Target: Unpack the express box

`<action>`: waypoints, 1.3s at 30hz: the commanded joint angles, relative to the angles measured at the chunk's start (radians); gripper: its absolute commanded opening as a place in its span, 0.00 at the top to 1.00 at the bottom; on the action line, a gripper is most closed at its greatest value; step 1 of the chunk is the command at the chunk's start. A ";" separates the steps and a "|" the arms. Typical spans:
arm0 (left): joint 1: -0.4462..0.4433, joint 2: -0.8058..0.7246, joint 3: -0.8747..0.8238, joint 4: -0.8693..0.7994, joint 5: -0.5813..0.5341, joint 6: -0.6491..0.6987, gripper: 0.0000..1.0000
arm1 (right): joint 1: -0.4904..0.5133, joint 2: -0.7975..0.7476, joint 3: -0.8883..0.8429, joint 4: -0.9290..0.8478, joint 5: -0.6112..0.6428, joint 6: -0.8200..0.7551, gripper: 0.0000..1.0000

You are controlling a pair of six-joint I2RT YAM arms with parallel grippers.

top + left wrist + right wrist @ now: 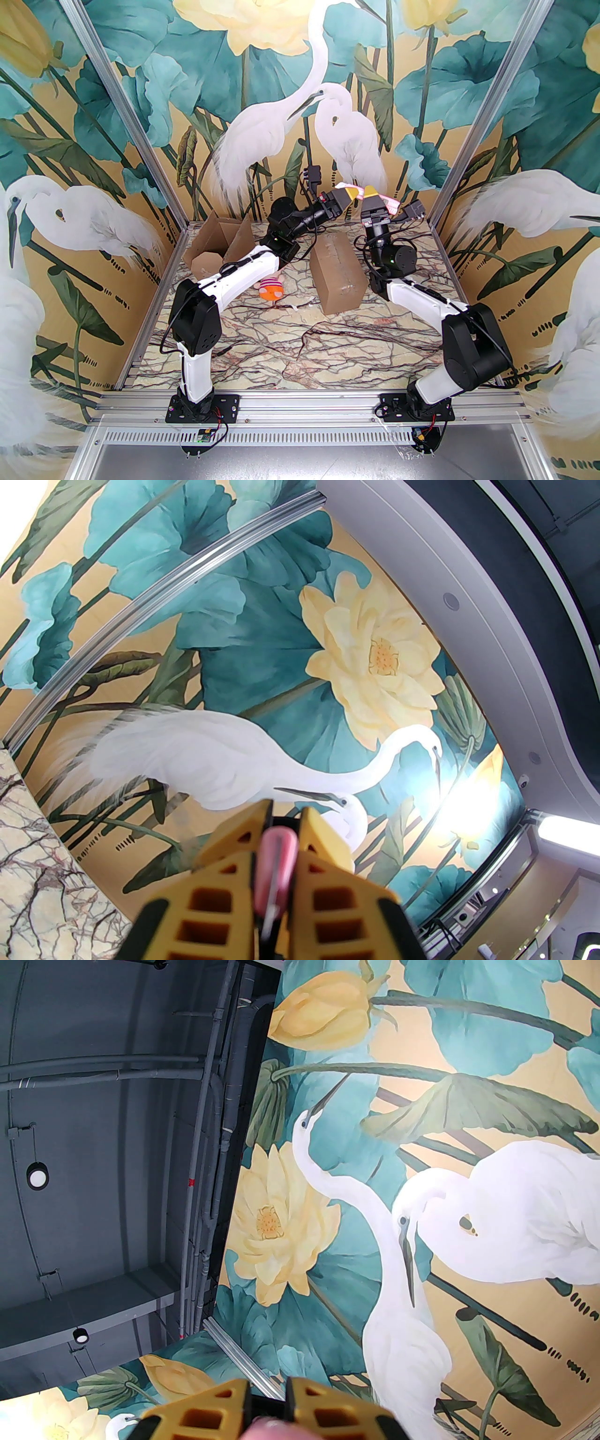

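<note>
Grip on pink tool [392,202] by left gripper [352,193] and right gripper [372,191], both pinched narrow; sealed box [338,274] at 6 o'clock, lengthwise 12-to-6

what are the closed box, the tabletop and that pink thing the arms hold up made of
The closed box looks like matte brown cardboard, with a shinier taped seam on top. The tabletop has a veined marble pattern with a slight sheen; real stone or a printed surface, cannot tell. The pink thing is smooth and glossy with a light streak, probably plastic.

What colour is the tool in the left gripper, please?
The tool is pink, clearest in the left wrist view.
</note>
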 commanded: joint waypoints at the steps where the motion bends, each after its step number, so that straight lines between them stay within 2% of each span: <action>1: -0.009 -0.035 -0.036 -0.008 0.023 0.029 0.66 | -0.006 0.007 0.001 0.020 0.042 0.012 0.89; 4: -0.008 -0.071 -0.077 -0.029 0.009 0.075 0.43 | -0.007 -0.002 -0.014 0.021 0.040 0.006 0.90; 9: -0.008 -0.168 -0.166 -0.126 -0.034 0.193 0.13 | -0.015 -0.053 -0.094 0.015 0.055 -0.022 0.91; 11: -0.009 -0.218 -0.205 -0.196 -0.064 0.251 0.07 | -0.024 -0.097 -0.146 -0.015 0.059 -0.038 0.92; 13: -0.007 -0.270 -0.246 -0.274 -0.093 0.317 0.01 | -0.039 -0.167 -0.196 -0.119 0.068 -0.061 0.93; 18: 0.017 -0.350 -0.285 -0.501 -0.164 0.431 0.01 | -0.071 -0.366 -0.208 -0.538 0.040 -0.281 0.95; 21: 0.059 -0.352 -0.274 -0.610 -0.157 0.458 0.01 | -0.079 -0.424 -0.138 -0.818 0.012 -0.435 0.96; 24: 0.104 -0.313 -0.214 -0.737 -0.138 0.500 0.01 | -0.083 -0.430 -0.074 -0.992 -0.021 -0.549 0.96; 31: 0.183 -0.095 0.052 -1.001 0.000 0.663 0.02 | -0.086 -0.361 0.080 -1.275 -0.004 -0.758 0.97; 36: 0.223 0.072 0.220 -1.113 0.031 0.754 0.06 | -0.090 -0.267 0.186 -1.414 0.111 -0.899 0.98; 39: 0.253 0.168 0.295 -1.138 0.085 0.758 0.08 | -0.098 -0.219 0.217 -1.467 0.189 -0.959 0.98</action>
